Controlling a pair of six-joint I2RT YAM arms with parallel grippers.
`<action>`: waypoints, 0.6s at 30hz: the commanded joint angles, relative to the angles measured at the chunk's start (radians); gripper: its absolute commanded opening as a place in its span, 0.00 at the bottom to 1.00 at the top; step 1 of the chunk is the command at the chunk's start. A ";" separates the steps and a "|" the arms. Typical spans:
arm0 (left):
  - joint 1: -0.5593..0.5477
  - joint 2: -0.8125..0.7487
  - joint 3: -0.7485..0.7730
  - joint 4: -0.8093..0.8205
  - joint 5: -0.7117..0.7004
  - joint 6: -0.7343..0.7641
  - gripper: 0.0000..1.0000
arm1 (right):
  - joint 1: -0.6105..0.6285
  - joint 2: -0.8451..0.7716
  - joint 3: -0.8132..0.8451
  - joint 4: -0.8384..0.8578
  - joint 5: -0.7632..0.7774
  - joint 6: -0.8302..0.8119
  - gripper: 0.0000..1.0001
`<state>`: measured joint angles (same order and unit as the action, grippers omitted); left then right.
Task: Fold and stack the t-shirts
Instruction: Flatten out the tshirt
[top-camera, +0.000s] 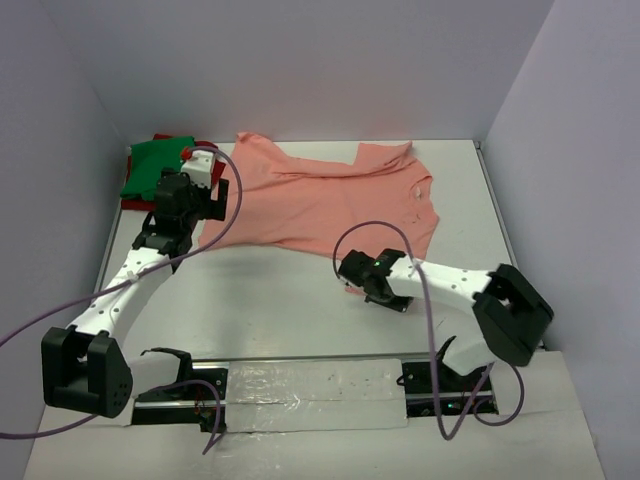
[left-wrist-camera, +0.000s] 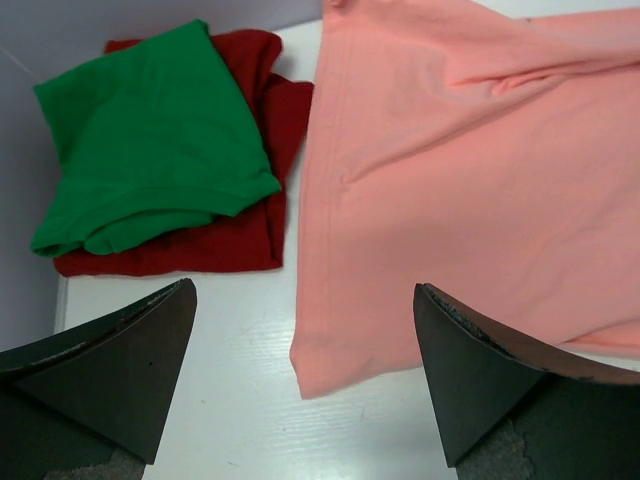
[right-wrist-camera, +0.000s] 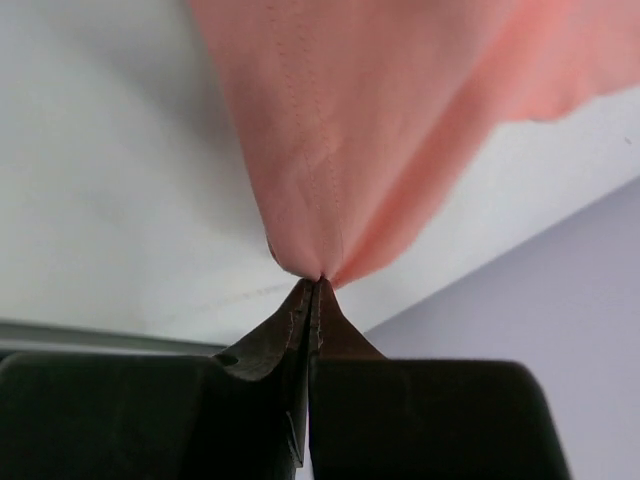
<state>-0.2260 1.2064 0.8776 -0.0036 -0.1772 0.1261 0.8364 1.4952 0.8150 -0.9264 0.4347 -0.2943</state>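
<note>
Three t-shirts lay on the white table (top-camera: 300, 310). Salmon-pink t-shirt (top-camera: 320, 205) was the largest, spread mostly flat across the far middle of the table, with some creases near its far edge. Dark red t-shirt (left-wrist-camera: 235, 240) sat folded at the far left corner, just beside the pink one's left edge. Green t-shirt (left-wrist-camera: 150, 130) lay folded on top of the dark red one, and red showed around its far and right sides. Left gripper (left-wrist-camera: 302, 290) hung over the pink shirt's near left corner, fingers spread wide, nothing between them. Right gripper (right-wrist-camera: 315, 280) was at the pink shirt's near right edge, fingers pressed together and pinching the fabric, which gathered into a point at the tips
</note>
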 joint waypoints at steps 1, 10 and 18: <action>0.007 -0.018 0.038 -0.091 0.093 0.018 0.99 | -0.026 -0.125 -0.017 -0.189 0.041 -0.022 0.00; 0.007 -0.067 0.038 -0.269 0.287 0.090 0.99 | -0.194 -0.347 -0.146 -0.135 0.073 -0.213 0.00; 0.007 -0.062 0.126 -0.499 0.504 0.214 0.99 | -0.348 -0.388 -0.117 -0.098 0.041 -0.296 0.00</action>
<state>-0.2253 1.1488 0.9295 -0.3794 0.1753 0.2558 0.5098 1.1202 0.6582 -1.0370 0.4866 -0.5453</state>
